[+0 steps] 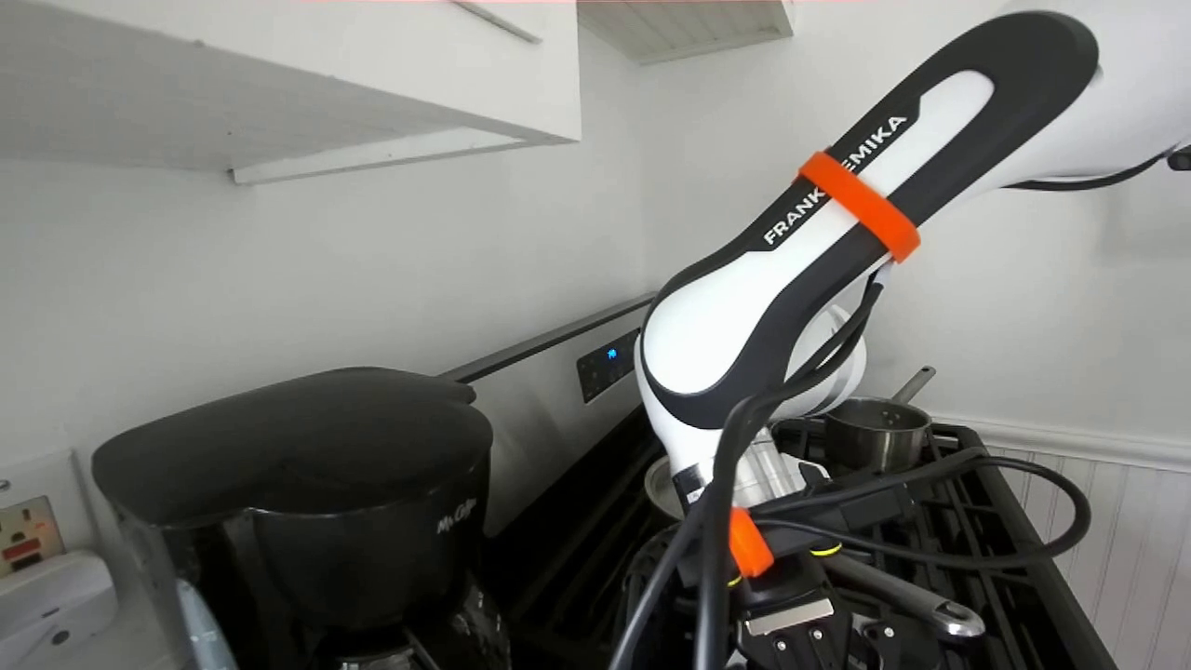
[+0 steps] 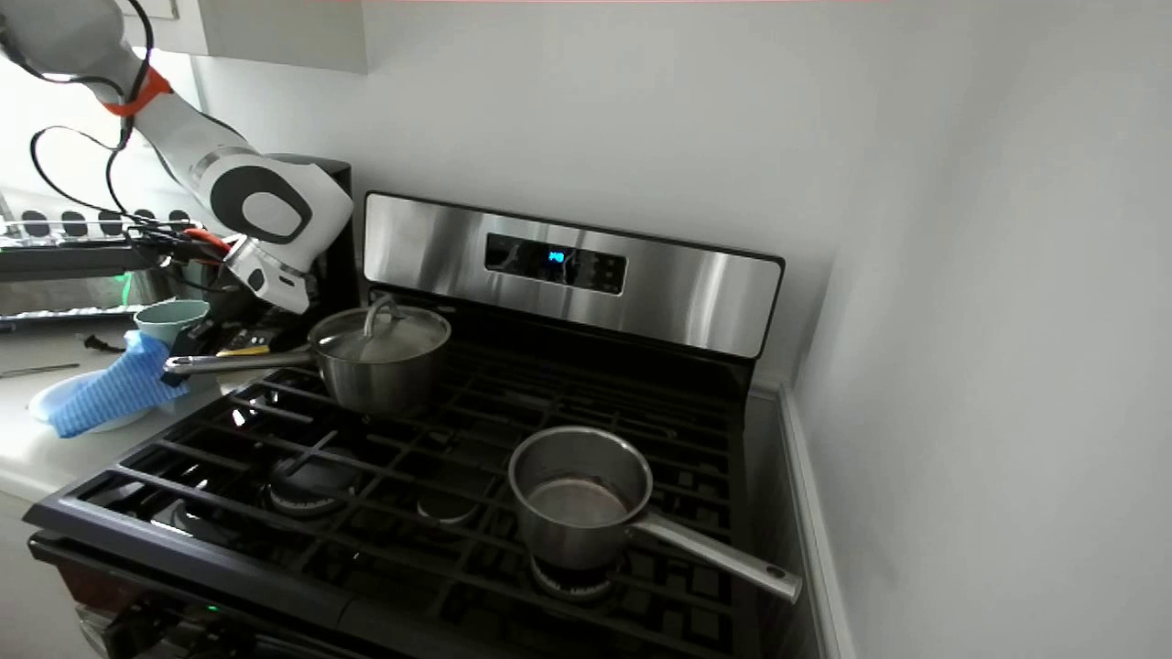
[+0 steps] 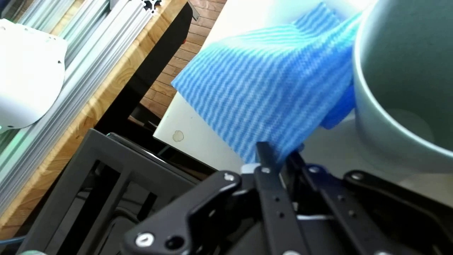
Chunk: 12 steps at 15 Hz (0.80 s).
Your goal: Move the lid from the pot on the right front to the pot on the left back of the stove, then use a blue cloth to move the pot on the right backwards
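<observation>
The blue cloth [image 3: 254,85] spreads over the counter in the wrist view, its near corner pinched between the fingertips of my gripper [image 3: 279,151]. From an exterior view, the cloth [image 2: 124,389] lies left of the stove [image 2: 412,243], with the gripper partly hidden behind a pot handle. The shiny lid [image 2: 346,344] covers the left back pot [image 2: 380,384], whose handle points left. On the right, an uncovered pot [image 2: 581,535] sits on the grates, handle toward the wall; an exterior view shows this pot [image 1: 875,442] beyond the arm.
A pale green bowl [image 3: 375,141] stands right beside the cloth and gripper. Beneath the cloth is a white dish [image 2: 46,398] on the counter [image 2: 23,439]. A black coffee maker [image 1: 298,465] stands by the stove. The lidded pot's handle [image 2: 238,361] reaches across close to the gripper.
</observation>
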Each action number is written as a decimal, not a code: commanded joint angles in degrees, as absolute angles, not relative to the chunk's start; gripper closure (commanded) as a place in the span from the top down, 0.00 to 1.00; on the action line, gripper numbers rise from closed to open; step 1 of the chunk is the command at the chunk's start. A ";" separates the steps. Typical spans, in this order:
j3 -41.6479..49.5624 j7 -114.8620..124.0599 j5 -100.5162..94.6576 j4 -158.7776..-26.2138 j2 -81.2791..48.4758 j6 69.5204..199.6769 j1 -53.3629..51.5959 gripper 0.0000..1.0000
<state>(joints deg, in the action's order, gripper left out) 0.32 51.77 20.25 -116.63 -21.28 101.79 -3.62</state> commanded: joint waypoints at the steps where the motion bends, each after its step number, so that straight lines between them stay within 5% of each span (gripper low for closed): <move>1: 1.09 51.31 19.49 -116.33 -18.77 98.74 -3.24 0.00; 12: 2.95 42.66 17.97 -114.39 -12.58 92.91 -0.54 0.00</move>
<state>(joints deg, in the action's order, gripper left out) 2.74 46.69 18.71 -115.21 -15.12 95.79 -1.70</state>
